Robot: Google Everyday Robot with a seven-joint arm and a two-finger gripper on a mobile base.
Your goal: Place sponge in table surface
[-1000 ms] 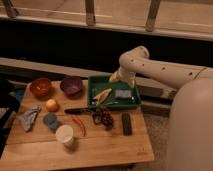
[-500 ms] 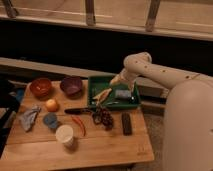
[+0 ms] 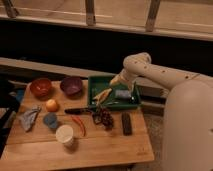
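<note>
While the claw (image 3: 118, 83) hangs spread apart just above it, the flat grey-blue sponge (image 3: 123, 94) lies in the green tray (image 3: 100, 78).

The robot's body (image 3: 189, 127) fills the lower right as a broad, smooth, cream-white shell with a rounded top and no markings that can be read; the arm (image 3: 165, 76) wears the same pale, glossy casing, built of thick tubular segments with soft edges; a bulbous rounded elbow (image 3: 137, 63) caps the bend, with a faint darker seam where the segments meet; the last segment narrows and looks more tan than white; the gripper (image 3: 116, 82) is a small, pale beige piece at the arm's end, over the green tray (image 3: 100, 78); no cables or screws can be made out.
</note>
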